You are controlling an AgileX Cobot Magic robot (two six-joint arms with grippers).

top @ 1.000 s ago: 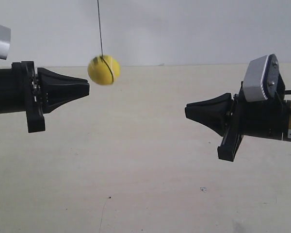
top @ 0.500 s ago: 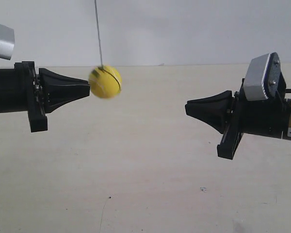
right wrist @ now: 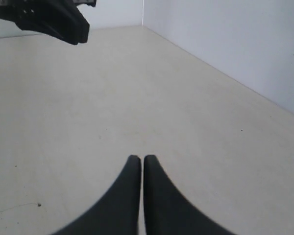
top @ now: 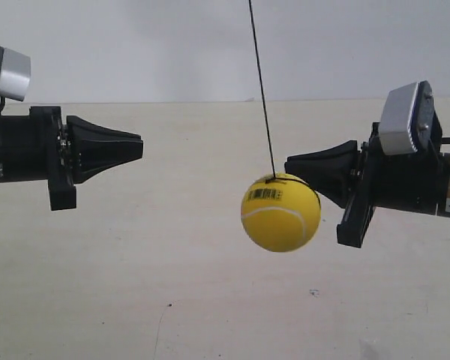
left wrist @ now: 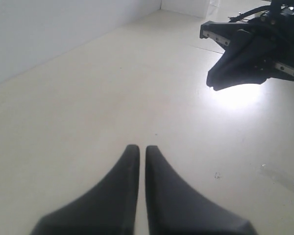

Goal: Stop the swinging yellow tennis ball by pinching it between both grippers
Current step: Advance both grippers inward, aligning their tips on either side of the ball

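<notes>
Near the end effector [top: 289,169] at the exterior view's right, the ball [top: 280,212] hangs on its string [top: 260,82] above the counter [top: 172,262], overlapping that tip; I cannot tell if they touch. I read the left end effector [left wrist: 138,151] and right end effector [right wrist: 137,159] as narrow, fingers nearly pressed together, holding nothing.

Exterior view: the string [top: 259,82] leaves by the top edge, anchor unseen. The yellow tennis ball [top: 280,214] covers the lower tip of the gripper at the exterior view's right [top: 291,165]; touching or apart, cannot tell. The barcode label [top: 265,194] is too small to read. Wrist views: the left gripper [left wrist: 138,147] and the right gripper [right wrist: 138,157] are blurred, their bases cut by the picture's edge.
</notes>
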